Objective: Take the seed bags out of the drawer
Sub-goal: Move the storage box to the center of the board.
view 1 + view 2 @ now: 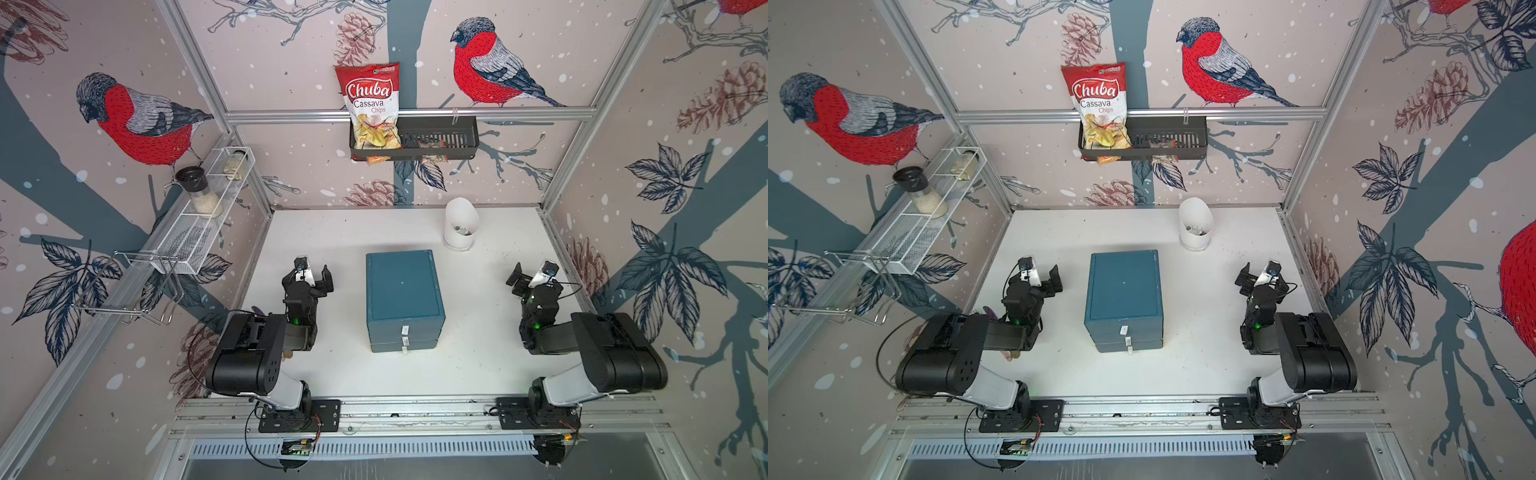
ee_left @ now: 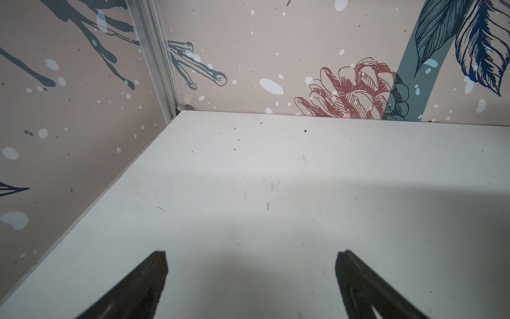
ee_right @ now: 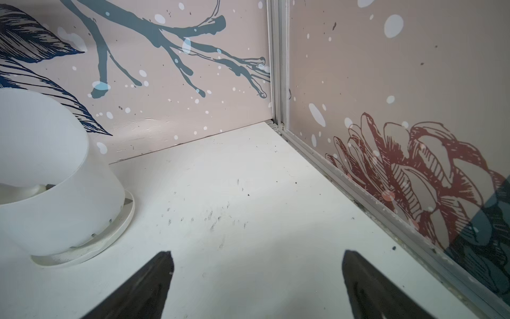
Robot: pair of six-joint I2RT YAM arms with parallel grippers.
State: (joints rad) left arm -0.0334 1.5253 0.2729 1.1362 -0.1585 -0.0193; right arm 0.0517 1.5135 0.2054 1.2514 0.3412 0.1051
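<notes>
The blue drawer unit [image 1: 403,291] [image 1: 1123,291] stands mid-table, its stacked drawers with white pull tabs [image 1: 404,331] pushed in, so nothing inside shows. A flat purple-edged packet [image 1: 990,312], possibly a seed bag, peeks out from under my left arm and is mostly hidden. My left gripper [image 1: 309,276] [image 1: 1038,278] [image 2: 251,256] hovers open and empty left of the unit. My right gripper [image 1: 536,276] [image 1: 1262,278] [image 3: 256,256] hovers open and empty to its right. Both point toward the back wall.
A white pot [image 1: 459,224] [image 3: 55,179] on a saucer stands at the back right. On the back wall, a black basket [image 1: 457,124] holds a red Chuba chips bag [image 1: 370,99] and small packets. A white wire shelf [image 1: 195,232] with jars hangs on the left wall.
</notes>
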